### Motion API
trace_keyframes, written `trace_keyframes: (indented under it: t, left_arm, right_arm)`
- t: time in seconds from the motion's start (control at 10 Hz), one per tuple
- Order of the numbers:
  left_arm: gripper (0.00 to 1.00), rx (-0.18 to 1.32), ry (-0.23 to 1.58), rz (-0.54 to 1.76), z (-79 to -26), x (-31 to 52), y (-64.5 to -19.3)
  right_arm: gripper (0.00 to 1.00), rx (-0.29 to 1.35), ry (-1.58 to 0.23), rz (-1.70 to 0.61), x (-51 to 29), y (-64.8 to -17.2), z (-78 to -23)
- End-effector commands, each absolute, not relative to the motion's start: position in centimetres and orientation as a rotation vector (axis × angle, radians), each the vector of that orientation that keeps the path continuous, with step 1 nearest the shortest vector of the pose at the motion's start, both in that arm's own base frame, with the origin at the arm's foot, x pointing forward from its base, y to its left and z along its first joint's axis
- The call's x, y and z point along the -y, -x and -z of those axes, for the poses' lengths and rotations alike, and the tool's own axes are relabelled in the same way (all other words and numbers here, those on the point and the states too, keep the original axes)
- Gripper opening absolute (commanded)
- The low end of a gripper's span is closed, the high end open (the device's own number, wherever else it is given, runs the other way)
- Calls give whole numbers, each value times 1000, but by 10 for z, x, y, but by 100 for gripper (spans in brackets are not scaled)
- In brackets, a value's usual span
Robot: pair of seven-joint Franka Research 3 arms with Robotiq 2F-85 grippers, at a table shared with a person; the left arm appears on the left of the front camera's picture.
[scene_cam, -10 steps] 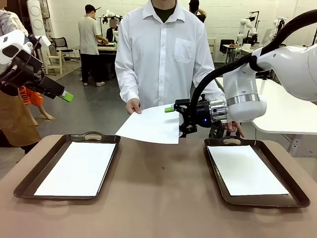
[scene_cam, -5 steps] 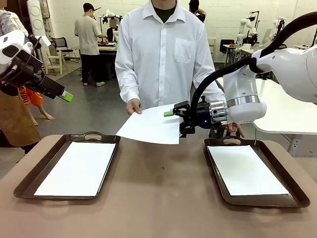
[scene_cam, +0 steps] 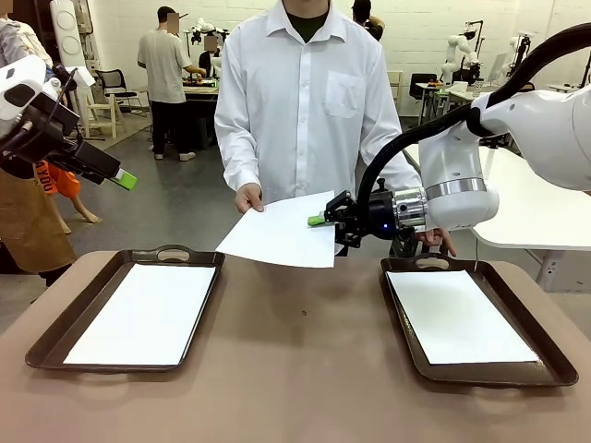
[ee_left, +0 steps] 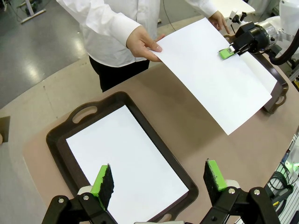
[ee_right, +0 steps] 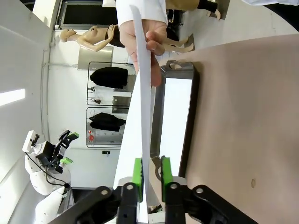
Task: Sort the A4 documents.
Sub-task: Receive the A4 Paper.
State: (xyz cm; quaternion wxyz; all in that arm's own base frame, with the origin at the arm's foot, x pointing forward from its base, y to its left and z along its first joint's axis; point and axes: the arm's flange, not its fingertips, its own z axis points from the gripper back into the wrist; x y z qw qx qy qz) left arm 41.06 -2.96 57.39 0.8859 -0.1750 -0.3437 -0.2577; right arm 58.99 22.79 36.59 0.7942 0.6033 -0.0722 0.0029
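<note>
Handed sheet between person and right tray

My right gripper [scene_cam: 325, 220] pinches the sheet [scene_cam: 284, 233] edge nearest the right tray [scene_cam: 558, 365] — the person's hand [scene_cam: 247, 197] holds its far corner; left gripper [ee_left: 159, 179] stands open.

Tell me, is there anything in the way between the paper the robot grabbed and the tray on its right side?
Nothing visible. The right gripper pinches the held sheet, and only bare table lies between it and the right tray.
</note>
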Motion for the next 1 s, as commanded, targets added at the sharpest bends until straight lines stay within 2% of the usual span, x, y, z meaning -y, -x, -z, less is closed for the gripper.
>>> trace_keyframes:
  t: [0.0, 0.1, 0.8, 0.9]
  left_arm:
    - [100, 714, 358, 536, -574, 30, -410]
    - [100, 714, 358, 536, -574, 30, -410]
    - [100, 714, 358, 536, -574, 30, -410]
    - [100, 714, 358, 536, -574, 30, -410]
  right_arm:
    - [7, 129, -1316, 1, -230, -591, -363]
    - [0, 126, -1316, -1, -230, -591, -363]
    - [0, 107, -1357, -24, -217, -587, -363]
    - [0, -22, -1304, -219, -214, -580, -350]
